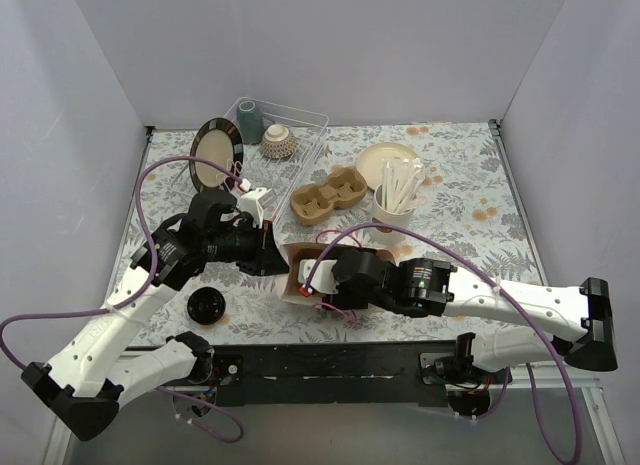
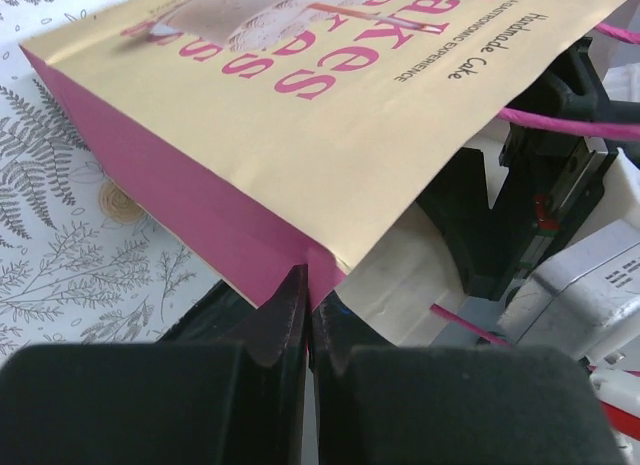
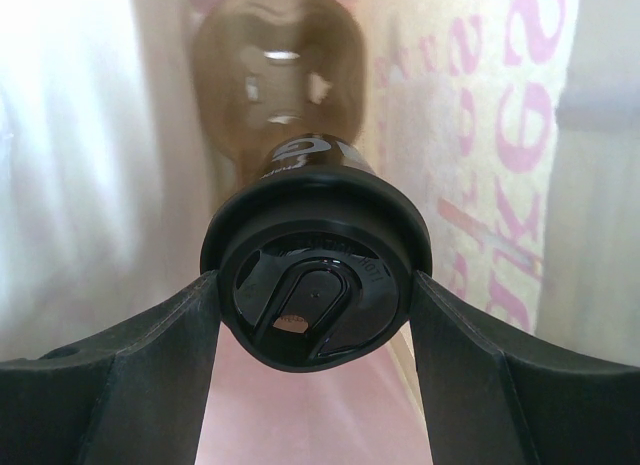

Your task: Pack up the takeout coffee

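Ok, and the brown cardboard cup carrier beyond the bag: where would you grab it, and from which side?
Take the cup carrier at the narrow waist between its two wells, probably from straight above. It lies flat on the table, open side up, so its low rim offers little to pinch sideways; the waist lets the fingers straddle it, one in each well.

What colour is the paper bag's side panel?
Magenta, beside the tan face of the paper bag; the left wrist view shows it best.
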`<state>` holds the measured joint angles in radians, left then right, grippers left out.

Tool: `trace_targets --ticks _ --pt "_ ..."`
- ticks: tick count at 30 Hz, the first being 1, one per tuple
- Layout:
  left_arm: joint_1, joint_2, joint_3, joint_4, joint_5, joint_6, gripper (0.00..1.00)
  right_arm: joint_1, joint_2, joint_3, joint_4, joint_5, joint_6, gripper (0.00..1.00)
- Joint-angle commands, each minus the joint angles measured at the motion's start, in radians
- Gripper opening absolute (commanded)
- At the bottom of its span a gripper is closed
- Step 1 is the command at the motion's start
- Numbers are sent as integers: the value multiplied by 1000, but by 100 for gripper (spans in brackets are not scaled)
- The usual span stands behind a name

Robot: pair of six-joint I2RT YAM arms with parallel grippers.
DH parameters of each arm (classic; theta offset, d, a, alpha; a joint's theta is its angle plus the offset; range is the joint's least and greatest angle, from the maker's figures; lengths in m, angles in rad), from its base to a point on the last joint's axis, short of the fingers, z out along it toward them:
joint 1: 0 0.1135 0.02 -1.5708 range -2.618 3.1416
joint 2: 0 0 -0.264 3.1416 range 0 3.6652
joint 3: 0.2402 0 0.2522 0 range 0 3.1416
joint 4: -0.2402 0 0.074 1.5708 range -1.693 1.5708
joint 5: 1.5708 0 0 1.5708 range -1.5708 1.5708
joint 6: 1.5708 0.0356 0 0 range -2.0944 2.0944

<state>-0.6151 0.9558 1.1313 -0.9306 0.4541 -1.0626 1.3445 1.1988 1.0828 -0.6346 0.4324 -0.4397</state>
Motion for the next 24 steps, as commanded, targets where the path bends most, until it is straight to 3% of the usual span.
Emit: trace_targets --ticks 1,8,13,24 --pt "-17 -22 -5 44 -22 23 0 5 -54 12 -36 52 -37 43" --pt "-63 -68 -68 104 -77 49 0 7 -117 -38 -95 2 -40 42" --pt "-71 -92 -62 140 -141 151 0 5 -90 -26 -161 17 -70 41" --pt "-71 -140 -120 223 -35 171 0 5 -62 -92 -73 74 -160 39"
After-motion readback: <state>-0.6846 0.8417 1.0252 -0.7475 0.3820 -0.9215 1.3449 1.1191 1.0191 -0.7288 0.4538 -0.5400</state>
